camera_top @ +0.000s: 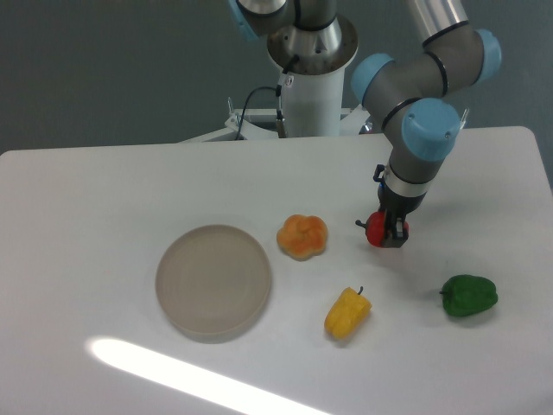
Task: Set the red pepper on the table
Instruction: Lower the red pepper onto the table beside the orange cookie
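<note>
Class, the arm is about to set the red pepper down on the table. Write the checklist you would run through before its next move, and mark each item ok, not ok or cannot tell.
1. Red pepper held in the gripper: ok.
2. Bare table under and around the pepper: ok.
3. Clear of the orange pepper on one side: ok, a gap shows.
4. Clear of the green pepper and yellow pepper: ok, both lie apart.
5. Pepper already touching the tabletop: cannot tell from this single view.
6. Plate out of the way: ok, far off.
</note>
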{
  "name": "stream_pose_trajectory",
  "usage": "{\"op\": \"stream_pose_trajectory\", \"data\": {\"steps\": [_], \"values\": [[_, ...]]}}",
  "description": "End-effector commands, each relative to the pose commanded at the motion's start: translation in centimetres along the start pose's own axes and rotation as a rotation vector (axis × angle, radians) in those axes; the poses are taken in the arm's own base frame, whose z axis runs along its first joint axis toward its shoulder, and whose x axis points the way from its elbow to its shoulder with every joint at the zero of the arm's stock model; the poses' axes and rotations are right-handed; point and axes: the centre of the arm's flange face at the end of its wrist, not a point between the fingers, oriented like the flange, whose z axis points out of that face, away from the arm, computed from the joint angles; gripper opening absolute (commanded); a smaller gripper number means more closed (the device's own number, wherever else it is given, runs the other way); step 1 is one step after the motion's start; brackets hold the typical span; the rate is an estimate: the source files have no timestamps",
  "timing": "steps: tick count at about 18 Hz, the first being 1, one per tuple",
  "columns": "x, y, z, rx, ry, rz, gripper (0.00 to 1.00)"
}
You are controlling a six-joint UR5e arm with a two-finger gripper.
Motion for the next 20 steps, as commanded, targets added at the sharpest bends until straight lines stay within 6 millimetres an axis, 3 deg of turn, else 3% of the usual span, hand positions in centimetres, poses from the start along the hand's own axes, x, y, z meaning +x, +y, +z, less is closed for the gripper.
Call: {"op": "stream_pose_trajectory", "data": {"steps": [13,20], "values": [[0.1,-0.1,0.3,0.033,-0.015,0.079,0.44],[-0.2,0.3,1.5,0.039,0.003,0.075,0.45]]}}
